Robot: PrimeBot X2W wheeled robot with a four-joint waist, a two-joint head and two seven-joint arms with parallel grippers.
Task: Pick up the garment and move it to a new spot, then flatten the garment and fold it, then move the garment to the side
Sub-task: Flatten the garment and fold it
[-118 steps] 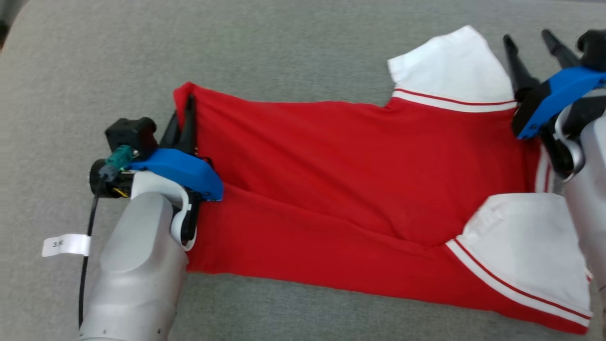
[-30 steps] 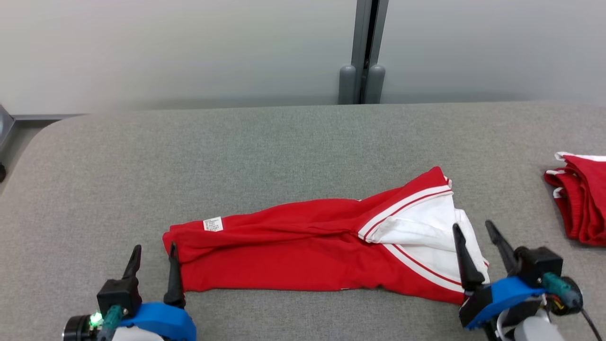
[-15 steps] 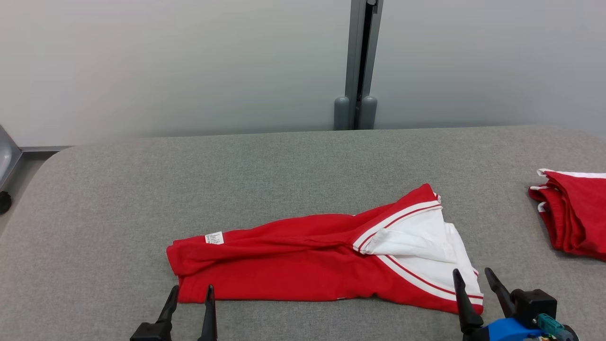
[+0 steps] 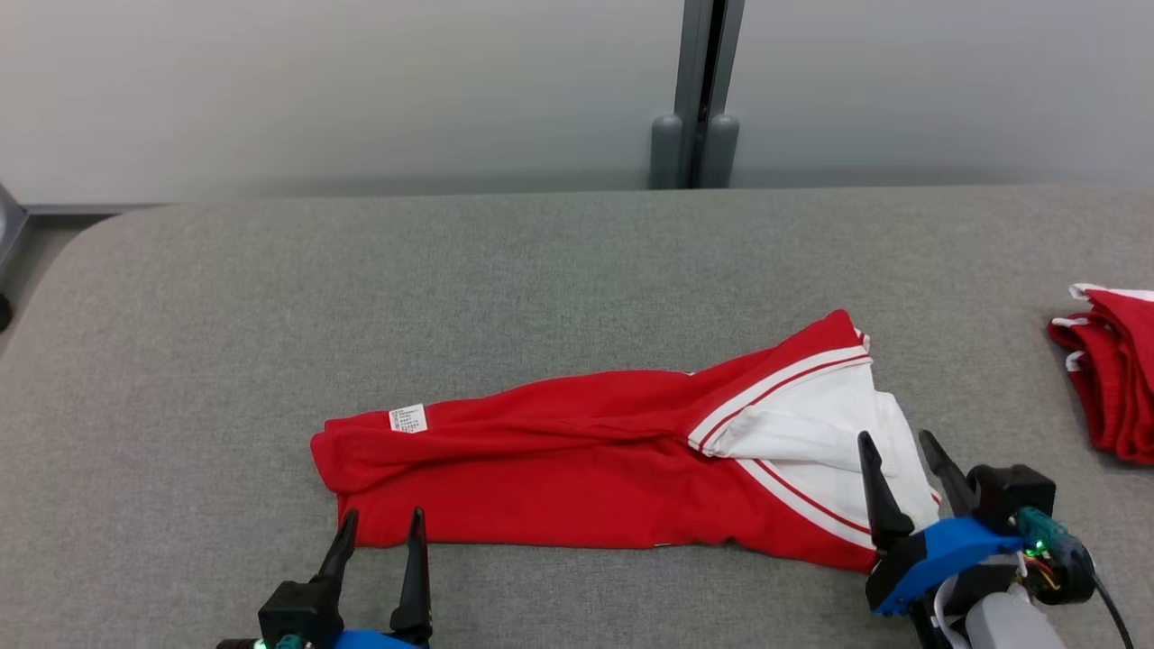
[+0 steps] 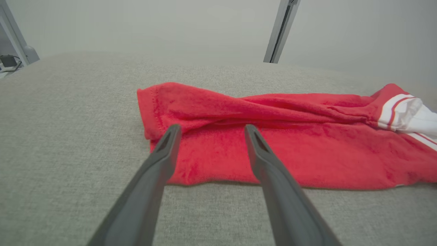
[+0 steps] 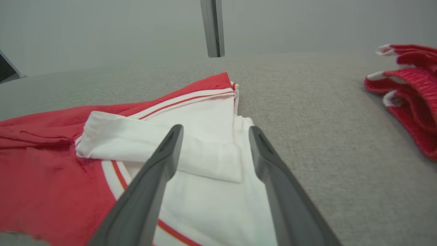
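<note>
Garment (image 4: 577,478) folded lengthwise | left gripper (image 4: 382,527) open | right gripper (image 4: 894,451) open

It looked like a lab or test room: a broad table (image 4: 577,261) padded in plain grey fabric, rounded at its corner, stood against bare pale partition panels (image 4: 361,81) joined by a grey metal post (image 4: 699,54) with 2 rounded stubs (image 4: 667,153) at its base.

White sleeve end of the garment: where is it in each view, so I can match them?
Head view: white sleeve, right of centre.
Left wrist view: white sleeve at the right edge.
Right wrist view: white sleeve in the centre.
Shared landmark: grey wall post at the top of each.
</note>
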